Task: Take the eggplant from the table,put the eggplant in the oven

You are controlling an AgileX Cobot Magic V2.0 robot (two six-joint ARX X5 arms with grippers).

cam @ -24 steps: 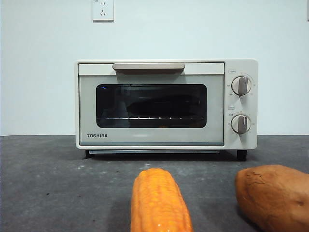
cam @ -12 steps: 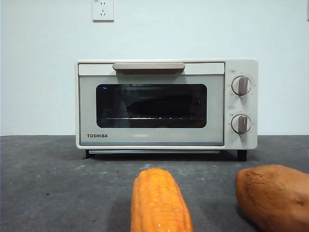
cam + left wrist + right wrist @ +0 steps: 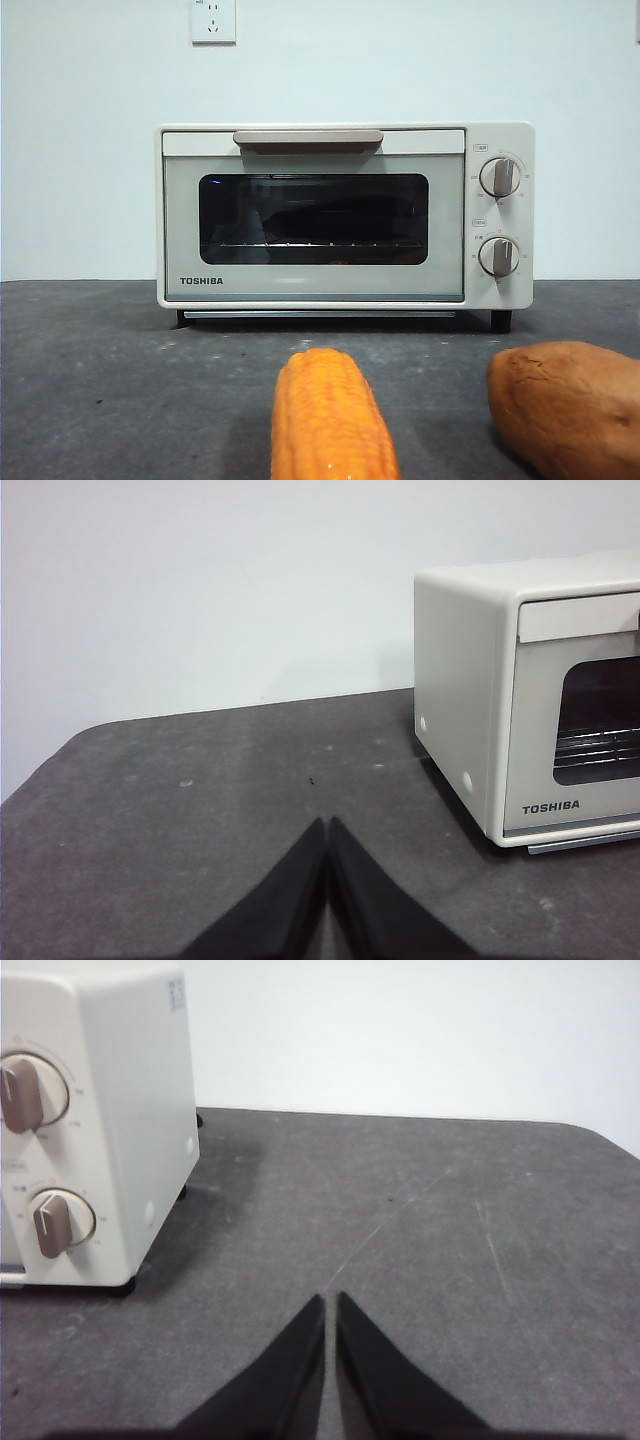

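Observation:
The cream-white TOSHIBA oven (image 3: 345, 215) stands on the dark grey table (image 3: 90, 380) with its door closed. Behind its dark glass window (image 3: 313, 218) I see the wire rack and dim shapes, and I cannot make out the eggplant there. No eggplant shows on the table in any view. My left gripper (image 3: 328, 822) is shut and empty, low over the table off the oven's left side (image 3: 460, 700). My right gripper (image 3: 330, 1298) is shut and empty too, off the knob side of the oven (image 3: 95, 1110).
An orange-yellow corn cob (image 3: 330, 420) lies close to the front camera. A brown-orange sweet potato (image 3: 568, 405) lies to its right. A wall socket (image 3: 213, 20) sits on the white wall behind the oven.

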